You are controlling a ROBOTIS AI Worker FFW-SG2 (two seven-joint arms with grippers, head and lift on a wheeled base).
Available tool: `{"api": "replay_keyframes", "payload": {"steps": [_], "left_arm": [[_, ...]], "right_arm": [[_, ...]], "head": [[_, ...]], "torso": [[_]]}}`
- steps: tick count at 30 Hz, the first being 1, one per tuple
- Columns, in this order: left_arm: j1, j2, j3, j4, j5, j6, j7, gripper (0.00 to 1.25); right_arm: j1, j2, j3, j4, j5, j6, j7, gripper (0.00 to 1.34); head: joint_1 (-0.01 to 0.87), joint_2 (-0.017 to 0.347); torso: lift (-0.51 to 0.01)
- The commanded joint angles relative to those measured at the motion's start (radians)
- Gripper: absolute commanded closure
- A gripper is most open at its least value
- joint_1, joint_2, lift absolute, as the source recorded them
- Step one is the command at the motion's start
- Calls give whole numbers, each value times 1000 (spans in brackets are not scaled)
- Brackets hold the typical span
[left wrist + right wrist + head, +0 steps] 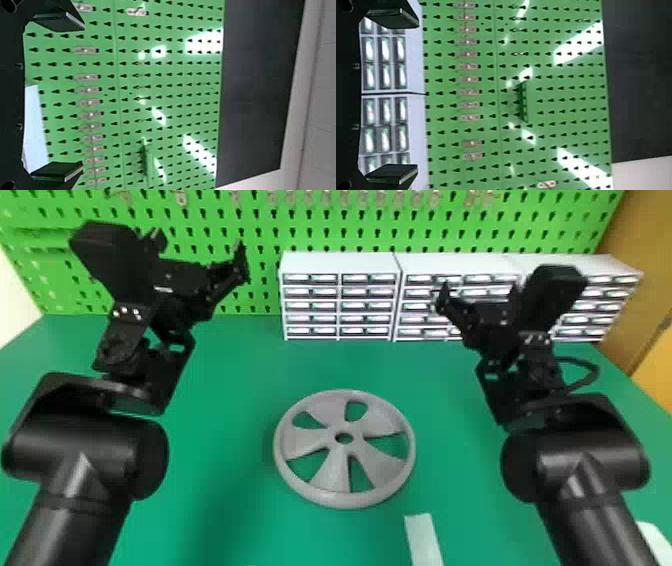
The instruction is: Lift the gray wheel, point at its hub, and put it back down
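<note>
The gray wheel (345, 490) lies flat on the green table, near its middle, its round hub hole facing up. My left gripper (200, 242) is raised in the head view, behind and to the left of the wheel, far from touching it. In the left wrist view the left gripper (81, 97) has its two fingers wide apart with nothing between them. To the wheel's right and farther back, my right gripper (477, 292) is also held up in front of the drawer cabinets. Seen from its own wrist, the right gripper (417, 99) is open and holds nothing.
White drawer cabinets (340, 265) stand along the table's back edge, before a green pegboard (260, 220) with metal hooks. A pale strip (422, 537) lies on the table in front of the wheel, slightly right. Another white object (655, 540) shows at the right front edge.
</note>
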Motion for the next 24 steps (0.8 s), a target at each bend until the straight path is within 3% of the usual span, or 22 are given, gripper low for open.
{"api": "replay_keyframes", "payload": {"steps": [1, 24], "left_arm": [[19, -3, 3, 31, 7, 1, -5, 56], [70, -34, 53, 196, -7, -2, -88, 56]], "right_arm": [[20, 1, 18, 38, -41, 1, 1, 35], [43, 4, 35, 101, -19, 52, 1, 35]], "head": [[692, 48], [692, 48]], "torso": [[-88], [-88]]}}
